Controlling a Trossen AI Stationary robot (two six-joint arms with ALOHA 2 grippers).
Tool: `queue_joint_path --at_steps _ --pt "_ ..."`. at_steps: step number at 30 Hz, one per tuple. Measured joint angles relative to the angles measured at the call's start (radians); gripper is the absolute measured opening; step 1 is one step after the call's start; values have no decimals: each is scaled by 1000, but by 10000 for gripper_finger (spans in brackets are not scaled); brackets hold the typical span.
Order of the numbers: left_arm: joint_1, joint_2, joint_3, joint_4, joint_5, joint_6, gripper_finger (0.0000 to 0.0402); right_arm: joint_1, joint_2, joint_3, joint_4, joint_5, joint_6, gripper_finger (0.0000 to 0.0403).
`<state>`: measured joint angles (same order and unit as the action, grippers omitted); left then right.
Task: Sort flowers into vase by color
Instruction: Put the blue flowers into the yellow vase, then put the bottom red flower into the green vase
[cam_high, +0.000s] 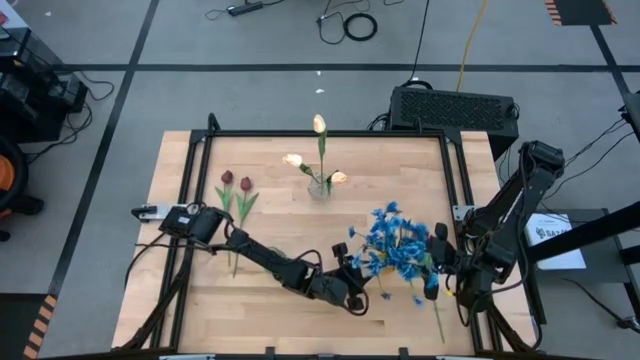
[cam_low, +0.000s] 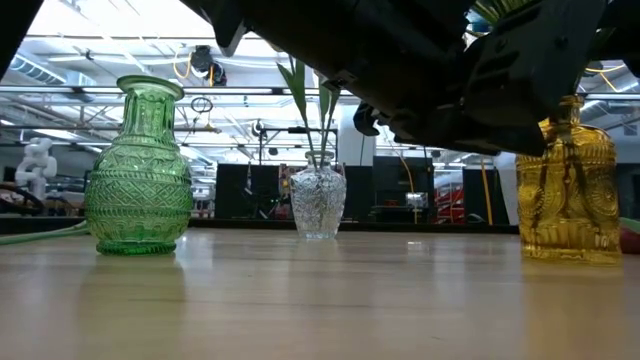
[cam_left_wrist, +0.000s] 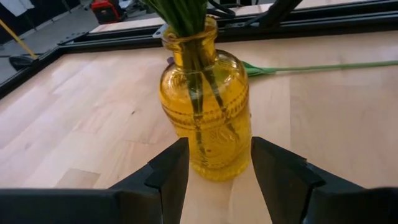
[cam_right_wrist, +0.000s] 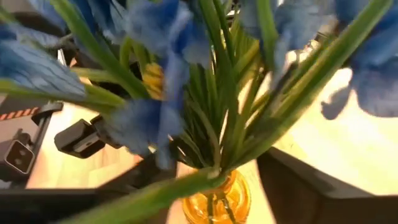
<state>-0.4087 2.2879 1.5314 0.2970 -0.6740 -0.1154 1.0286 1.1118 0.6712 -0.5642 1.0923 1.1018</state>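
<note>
blue clustered flowers (cam_high: 395, 245) on green stems, bunched in yellow vase (cam_left_wrist: 205, 106)

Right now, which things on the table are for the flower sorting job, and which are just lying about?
For the job:
- blue flowers in the yellow vase
- cream tulips in the clear vase
- dark red tulips lying on the table
- green vase, no flowers in it
- left pincer at the yellow vase

Just lying about:
- black box behind the table
- floor cables

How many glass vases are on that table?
3. A green vase stands to one side in the low view, a clear vase with stems in the middle, and a yellow vase holding the blue flowers between the two grippers. Others may be hidden.
</note>
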Motion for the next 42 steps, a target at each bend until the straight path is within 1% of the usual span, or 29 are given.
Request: queue_joint_path --at_steps 3,7,10,13,16,22,28,32,34,37,40,42 --pt "-8 0 0 -2 -12 6 180 0 -18 0 0 -21 1 255" --pt "-22 0 0 -2 -22 26 180 4 -54 0 1 -57 0 320" --pt "-30 0 0 -2 -32 28 180 7 -81 0 0 -77 -2 351" --pt "-37 -6 0 -5 -35 44 180 8 -108 0 -6 -92 -8 369" --pt "-45 -27 0 -23 -41 45 180 8 -144 0 -28 -158 -14 376" --pt "-80 -98 0 -59 -55 76 180 8 -235 0 -99 -335 -4 377" --pt "-119 -148 0 -66 -72 127 180 13 -311 52 -356 -524 175 375" --pt "-143 -179 0 -82 -74 153 180 42 -319 117 -520 -627 289 375" --pt "-152 -196 0 -106 -75 156 180 59 -315 145 -573 -667 360 375" --pt "-173 -242 0 -172 -86 155 180 98 -294 153 -569 -706 449 375" --pt "-200 -296 0 -253 -87 148 180 148 -230 153 -518 -717 518 375" --pt "-218 -332 0 -320 -87 148 180 183 -171 153 -453 -736 552 375"
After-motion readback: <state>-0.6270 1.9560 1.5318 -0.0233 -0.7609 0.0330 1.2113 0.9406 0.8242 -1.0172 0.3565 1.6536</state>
